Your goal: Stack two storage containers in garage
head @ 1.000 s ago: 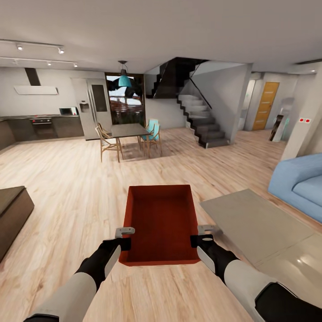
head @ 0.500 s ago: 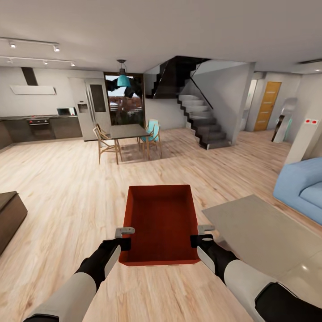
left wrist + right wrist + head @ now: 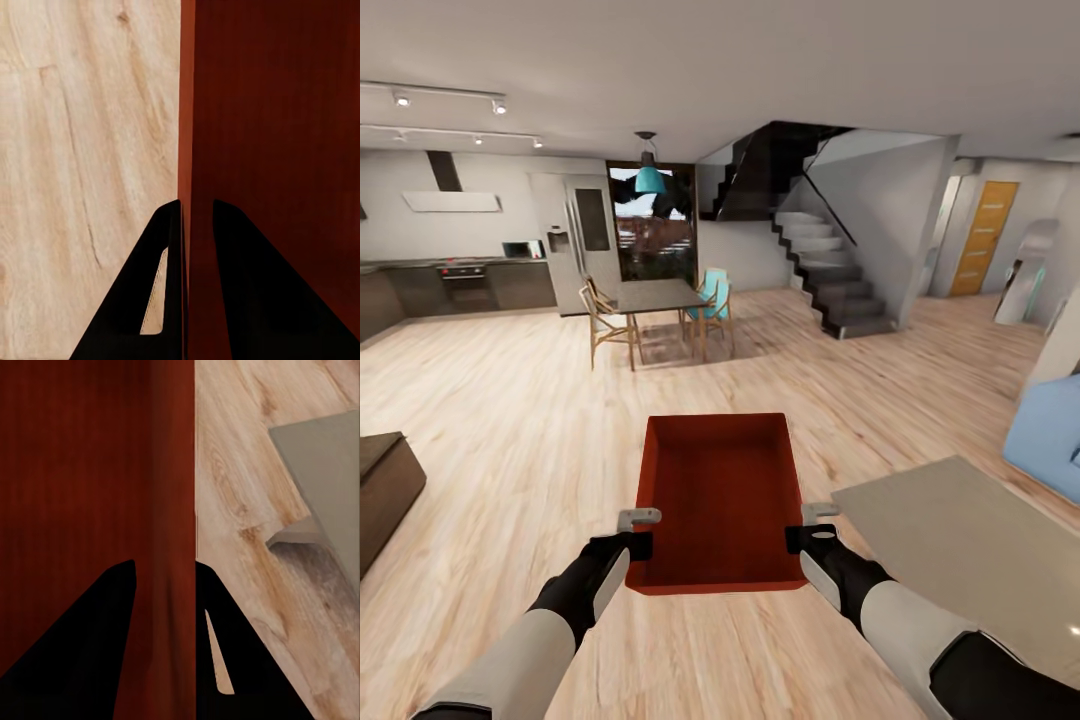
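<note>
Here, low centre frame: red bin (image 3: 722, 500) over wood floor (image 3: 510, 420), apparently pinched by left tool (image 3: 196, 217) and right tool (image 3: 166, 574) on opposite walls.

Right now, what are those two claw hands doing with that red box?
Left gripper: closed on the left wall of the storage container.
Right gripper: closed on the container's right wall.

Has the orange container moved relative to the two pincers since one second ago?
No. The container keeps its place between the left pincer and right pincer; the background shift comes from the camera.
</note>
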Tool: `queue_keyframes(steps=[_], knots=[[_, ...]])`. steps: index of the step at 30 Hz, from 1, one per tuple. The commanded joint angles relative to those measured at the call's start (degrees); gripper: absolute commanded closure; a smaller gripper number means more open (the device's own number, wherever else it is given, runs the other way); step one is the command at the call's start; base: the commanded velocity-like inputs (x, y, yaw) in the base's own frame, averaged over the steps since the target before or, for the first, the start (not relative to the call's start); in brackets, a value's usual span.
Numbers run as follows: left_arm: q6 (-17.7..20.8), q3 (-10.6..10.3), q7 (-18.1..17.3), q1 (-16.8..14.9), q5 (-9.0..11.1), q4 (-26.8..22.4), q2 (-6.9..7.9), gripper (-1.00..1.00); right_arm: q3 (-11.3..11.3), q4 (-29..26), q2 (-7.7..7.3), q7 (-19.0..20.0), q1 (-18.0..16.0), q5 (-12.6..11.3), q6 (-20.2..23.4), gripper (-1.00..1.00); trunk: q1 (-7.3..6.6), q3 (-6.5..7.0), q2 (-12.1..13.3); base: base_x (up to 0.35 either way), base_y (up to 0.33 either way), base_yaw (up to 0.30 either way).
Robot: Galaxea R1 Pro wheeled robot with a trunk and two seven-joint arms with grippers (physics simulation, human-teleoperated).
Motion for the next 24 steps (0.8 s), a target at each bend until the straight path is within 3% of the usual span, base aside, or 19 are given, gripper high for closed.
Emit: queue_keyframes(steps=[1,6,24], knots=[[0.5,0.4,1.7,-0.1,-1.4,-0.2,0.05,1.0,0.8,0.4,-0.07,-0.6,0.0,-0.2,0.4,1.0,0.07,-0.12,-0.1,0.322,0.0,0.26],[0.5,0.4,1.7,-0.1,-1.4,-0.2,0.06,1.0,0.8,0.4,-0.1,-0.6,0.0,-0.2,0.4,1.0,0.07,-0.12,-0.1,0.322,0.0,0.174],[0.5,0.5,1.7,-0.1,-1.2,0.0,-0.03,1.0,0.8,0.4,-0.1,-0.6,0.0,-0.2,0.4,1.0,0.07,-0.12,-0.1,0.322,0.0,0.004]])
